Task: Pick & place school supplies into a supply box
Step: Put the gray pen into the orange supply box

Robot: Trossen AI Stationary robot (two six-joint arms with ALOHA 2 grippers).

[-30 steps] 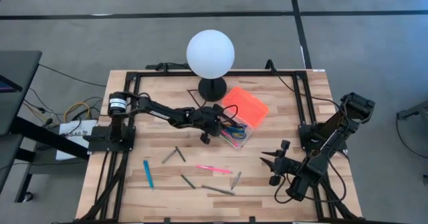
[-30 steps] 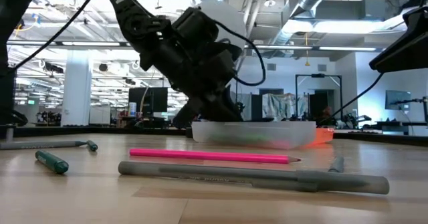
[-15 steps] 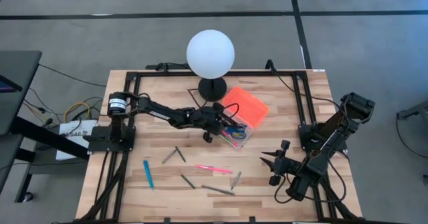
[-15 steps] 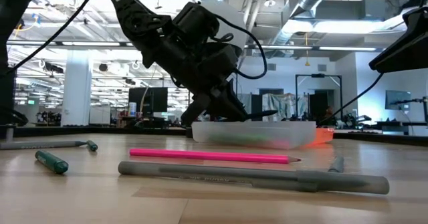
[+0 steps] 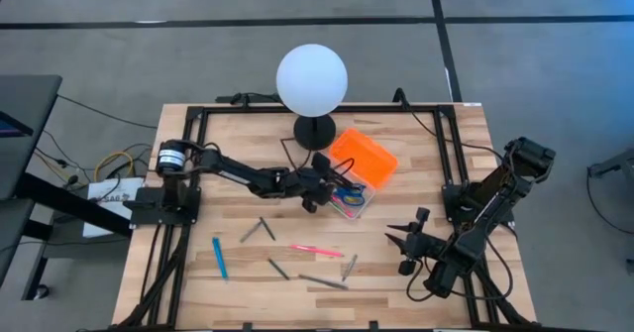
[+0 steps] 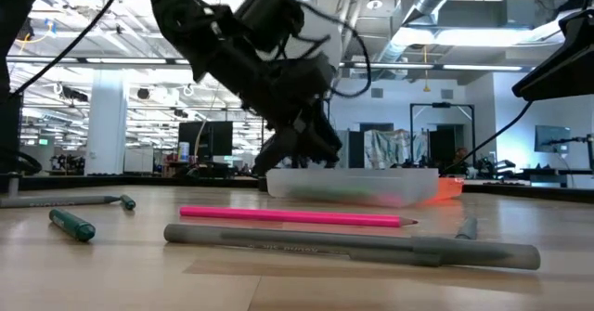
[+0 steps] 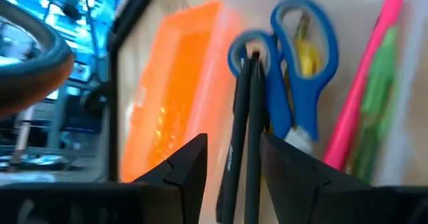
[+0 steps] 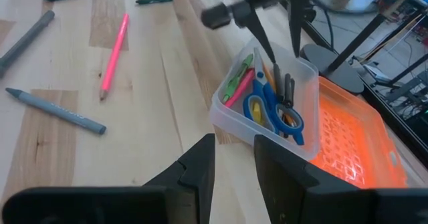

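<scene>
The supply box's clear body [image 5: 349, 198] stands on the table with its orange lid [image 5: 364, 157] lying open on its far right side. In the box [image 8: 267, 110] lie blue-handled scissors [image 7: 294, 83], two black pens [image 7: 242, 137], and pink and green markers [image 7: 364, 103]. My left gripper [image 8: 275, 33] hangs open just above the box's left end [image 7: 231, 150], its fingers over the black pens and apart from them. More school supplies lie loose on the near table: a pink pencil [image 5: 317, 251], a blue pen [image 5: 219, 258] and grey and green pens [image 5: 324, 281]. My right gripper [image 5: 404, 241] waits open at the near right.
A white globe lamp [image 5: 312, 77] on a black base [image 5: 315, 131] stands right behind the box. A black frame [image 5: 198, 114] runs along the table's far and side edges. A grey pen and a dark green pen lie left of the pink pencil.
My left gripper has risen a little over the box, turning at the wrist. It has opened and let go of a dark pen, which stuck out over the box half a second ago and now lies in it.
</scene>
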